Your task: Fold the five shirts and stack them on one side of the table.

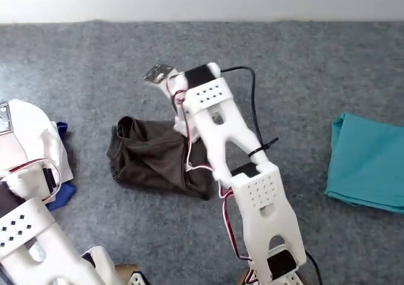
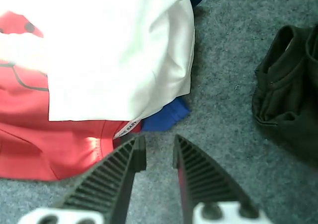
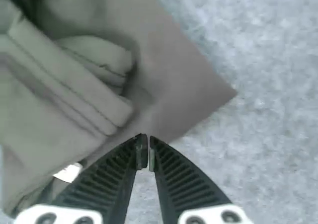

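A dark brown shirt [image 1: 154, 155] lies crumpled mid-table, with a bunched collar end [image 2: 288, 95]. My right gripper [image 1: 161, 76] is at the shirt's right end and is shut on a thin edge of it [image 3: 99, 75], the fingertips [image 3: 142, 152] pinched together. At the left edge lies a pile: a white shirt [image 1: 31, 133] [image 2: 119, 50] over a red shirt [image 2: 44, 144] and a blue shirt [image 2: 166, 115]. My left gripper [image 2: 155, 154] hovers open by the pile's near edge, holding nothing. A folded teal shirt [image 1: 369, 162] rests at the right.
The grey carpet-like table top [image 1: 303, 70] has open room at the back and between the brown and teal shirts. My right arm [image 1: 252, 190] crosses the middle of the table. A black cable [image 1: 254, 102] loops off it.
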Available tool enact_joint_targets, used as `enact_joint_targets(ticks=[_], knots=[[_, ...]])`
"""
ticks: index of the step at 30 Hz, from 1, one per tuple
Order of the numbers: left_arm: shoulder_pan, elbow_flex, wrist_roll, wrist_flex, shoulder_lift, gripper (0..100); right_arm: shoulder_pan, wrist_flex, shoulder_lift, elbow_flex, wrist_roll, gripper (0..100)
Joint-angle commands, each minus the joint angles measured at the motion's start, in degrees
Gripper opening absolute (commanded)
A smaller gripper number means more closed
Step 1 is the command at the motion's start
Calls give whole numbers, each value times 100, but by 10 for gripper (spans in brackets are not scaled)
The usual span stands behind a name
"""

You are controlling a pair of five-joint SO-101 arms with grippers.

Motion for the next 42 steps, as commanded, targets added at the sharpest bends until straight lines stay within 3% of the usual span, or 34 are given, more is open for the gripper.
enact_joint_targets(ticks=[1, 7, 11, 17, 22, 27, 30, 37, 42], knots=[[9, -224, 53, -88, -35, 100, -734, 224, -154, -9, 44, 9], [9, -224, 53, -88, -35, 100, -2123, 233, -207, -123, 35, 9], [0, -224, 53, -79, -35, 100, -2299, 233, -787, -387, 35, 9], [0, -224, 53, -79, -35, 100, -1253, 224, -1446, -422, 79, 9], [9, -224, 53, -97, -35, 100, -233, 215, -866, -440, 88, 9], [9, -224, 53, -97, -35, 100, -75, 48, 66, -448, 88, 9], [9, -224, 53, -88, -35, 100, -374, -171, 453, -448, 53, 9], [9, -224, 53, -79, -35, 100, -1815, 251, 268, -826, 35, 9], [9, -224, 53, -79, -35, 100, -2097, 233, -532, -985, -334, 9]])
